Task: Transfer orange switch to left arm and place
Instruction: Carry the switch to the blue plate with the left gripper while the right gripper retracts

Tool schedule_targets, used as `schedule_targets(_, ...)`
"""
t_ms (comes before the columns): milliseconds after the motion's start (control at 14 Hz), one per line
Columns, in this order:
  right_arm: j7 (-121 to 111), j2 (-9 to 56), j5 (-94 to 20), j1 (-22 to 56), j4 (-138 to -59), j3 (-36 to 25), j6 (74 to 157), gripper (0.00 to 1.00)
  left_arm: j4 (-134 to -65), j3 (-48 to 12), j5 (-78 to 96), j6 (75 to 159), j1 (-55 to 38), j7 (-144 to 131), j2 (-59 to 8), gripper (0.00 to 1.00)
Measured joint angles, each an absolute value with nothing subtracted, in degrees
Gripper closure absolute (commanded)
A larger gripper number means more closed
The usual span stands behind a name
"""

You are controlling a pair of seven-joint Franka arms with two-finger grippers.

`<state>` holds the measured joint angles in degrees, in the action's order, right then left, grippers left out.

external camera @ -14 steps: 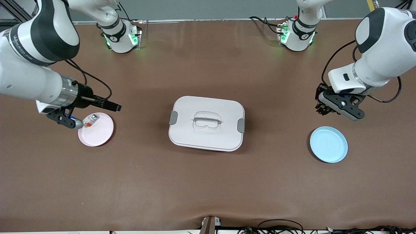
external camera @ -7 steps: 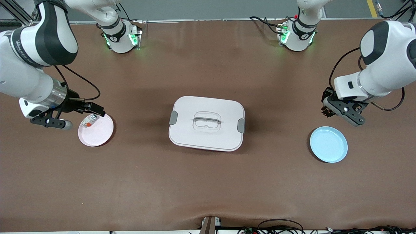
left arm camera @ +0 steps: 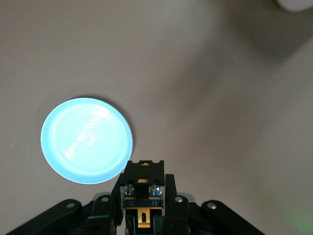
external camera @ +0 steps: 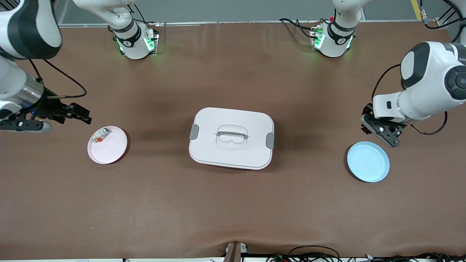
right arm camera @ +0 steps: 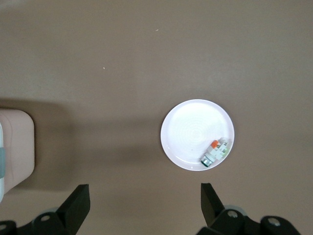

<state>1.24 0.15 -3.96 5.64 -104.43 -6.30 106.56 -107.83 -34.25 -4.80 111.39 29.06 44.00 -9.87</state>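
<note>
Here left hand clenches black-and-orange switch; right hand gapes; no legible writing.

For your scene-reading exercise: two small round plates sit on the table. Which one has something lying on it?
The pink plate, toward the right arm's end of the table, carries a small white-grey piece near its rim. The blue plate is bare.

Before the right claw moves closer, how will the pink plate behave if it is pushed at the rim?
The pink plate looks thin, shallow and light, so it would probably slide on the smooth brown table rather than tip. The small white-grey piece lies loose near its rim and may shift or slip off. The plate seems rigid, probably plastic, so unlikely to bend.
</note>
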Motion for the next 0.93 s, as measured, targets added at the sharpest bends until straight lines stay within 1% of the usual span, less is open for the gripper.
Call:
schedule_targets(214, 0.6, -1.4, -3.1, 5.2, -103.6, -6.1, 103.9, 0.0, -108.3, -34.2, -8.6, 115.0, 32.6, 50.1, -13.4, 1.0)
schedule_targets(499, 0.6, -2.2, -1.6, 5.2, -96.7, -5.5, 96.4, 0.0, -108.4, -34.2, -13.5, 120.3, 34.5, 54.4, -18.4, 1.0)
schedule_targets(712, 0.6, -2.2, -1.1, 5.3, -93.4, -5.3, 95.2, 0.0, -108.4, -34.1, -16.3, 124.5, 35.9, 59.0, -22.1, 1.0)
schedule_targets(926, 0.6, -2.1, -1.0, 5.2, -92.4, -5.4, 94.0, 0.0, -108.5, -34.1, -20.2, 129.1, 37.6, 61.7, -26.3, 1.0)
